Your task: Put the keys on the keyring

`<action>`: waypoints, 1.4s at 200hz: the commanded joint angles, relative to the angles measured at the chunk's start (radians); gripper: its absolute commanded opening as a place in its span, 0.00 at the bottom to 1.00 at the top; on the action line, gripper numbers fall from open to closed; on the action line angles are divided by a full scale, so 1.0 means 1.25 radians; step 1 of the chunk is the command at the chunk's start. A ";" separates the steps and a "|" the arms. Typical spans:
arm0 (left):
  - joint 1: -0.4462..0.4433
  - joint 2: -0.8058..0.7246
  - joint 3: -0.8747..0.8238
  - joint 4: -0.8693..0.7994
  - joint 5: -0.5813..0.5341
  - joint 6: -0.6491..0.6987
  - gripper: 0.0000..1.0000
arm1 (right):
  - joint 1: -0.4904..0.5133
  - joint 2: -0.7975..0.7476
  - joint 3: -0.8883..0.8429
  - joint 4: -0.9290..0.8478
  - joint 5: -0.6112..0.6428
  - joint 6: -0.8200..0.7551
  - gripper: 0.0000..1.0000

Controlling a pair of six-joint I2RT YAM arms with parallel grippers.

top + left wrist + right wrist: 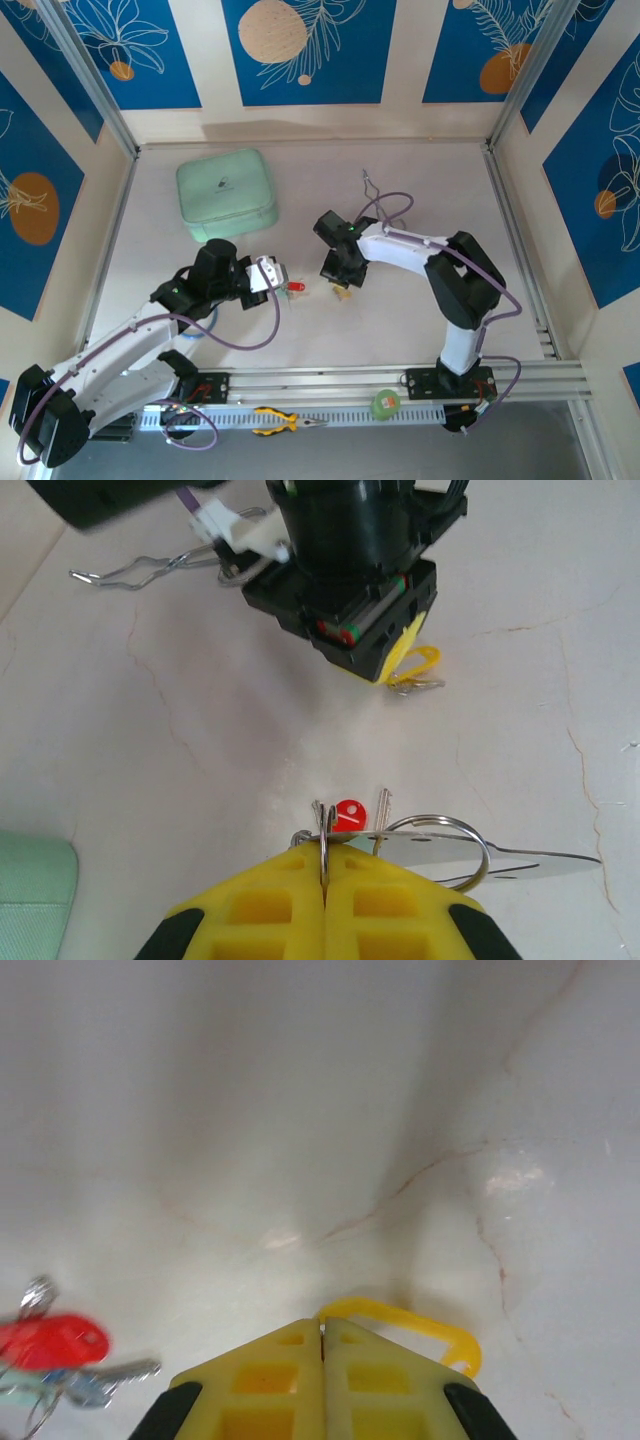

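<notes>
My left gripper (323, 868) is shut on a thin metal edge of the keyring (450, 847), a flat grey piece with a round wire loop to its right. A red-tagged key (348, 815) and two bare silver keys (383, 805) stick up just past the fingertips. In the top view this gripper (283, 281) sits left of centre, the red tag (297, 288) at its tip. My right gripper (322, 1326) is shut on a yellow-tagged key (425, 1326), low over the table. It points almost straight down, its yellow tag (417, 661) hanging with a small key under it.
A mint-green case (226, 195) lies at the back left. Thin silver tongs (370, 183) lie behind the right arm. Yellow-handled pliers (285, 421) and a green roll (385, 403) rest on the front rail. The red tag (50, 1343) appears blurred at the right wrist view's lower left.
</notes>
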 commanded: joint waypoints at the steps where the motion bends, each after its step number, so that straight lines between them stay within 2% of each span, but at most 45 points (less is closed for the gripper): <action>1: -0.009 -0.006 0.024 0.004 0.037 -0.105 0.00 | 0.016 -0.129 -0.043 0.066 0.033 -0.112 0.00; 24: -0.010 -0.011 0.018 0.050 0.064 -0.272 0.00 | 0.039 -0.261 -0.136 0.226 0.037 -0.272 0.00; 37: -0.012 -0.012 0.014 0.071 0.080 -0.350 0.00 | 0.047 -0.333 -0.202 0.331 0.017 -0.362 0.00; 46: -0.012 -0.011 0.012 0.083 0.085 -0.396 0.00 | 0.041 -0.376 -0.250 0.408 -0.033 -0.419 0.00; 62: -0.013 -0.014 0.009 0.093 0.089 -0.435 0.00 | 0.031 -0.442 -0.325 0.537 -0.138 -0.495 0.00; 84: -0.015 -0.019 -0.007 0.106 0.098 -0.428 0.00 | 0.021 -0.500 -0.389 0.641 -0.222 -0.541 0.00; 126: -0.016 -0.020 -0.026 0.117 0.129 -0.370 0.00 | 0.010 -0.525 -0.380 0.638 -0.397 -0.603 0.00; 174: -0.016 -0.020 -0.039 0.133 0.160 -0.346 0.00 | 0.002 -0.504 -0.322 0.567 -0.489 -0.674 0.00; 280: -0.022 -0.004 -0.029 0.116 0.187 -0.271 0.00 | 0.062 -0.424 -0.239 0.491 -0.407 -0.778 0.00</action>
